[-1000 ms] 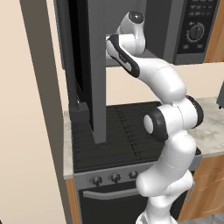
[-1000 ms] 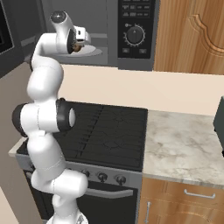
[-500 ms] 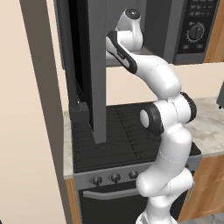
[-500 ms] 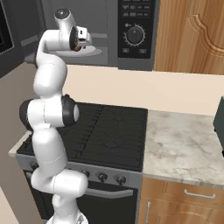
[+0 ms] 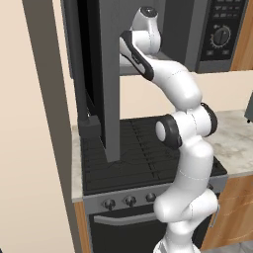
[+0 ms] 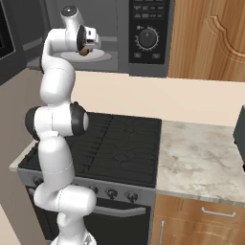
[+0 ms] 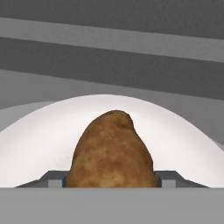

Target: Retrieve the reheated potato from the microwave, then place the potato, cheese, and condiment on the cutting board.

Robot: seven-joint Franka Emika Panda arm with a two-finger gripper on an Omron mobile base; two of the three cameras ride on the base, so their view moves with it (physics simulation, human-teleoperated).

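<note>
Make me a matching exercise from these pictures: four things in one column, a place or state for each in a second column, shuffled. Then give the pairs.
Things:
1. potato
2. microwave door
3. round dial
4. stovetop

Places or states:
A. swung open, seen edge-on over the stove's left side
B. on the microwave's control panel
C. on the white turntable plate, between the gripper tips
D. black, below the microwave

Pairs: 1-C, 2-A, 3-B, 4-D
</note>
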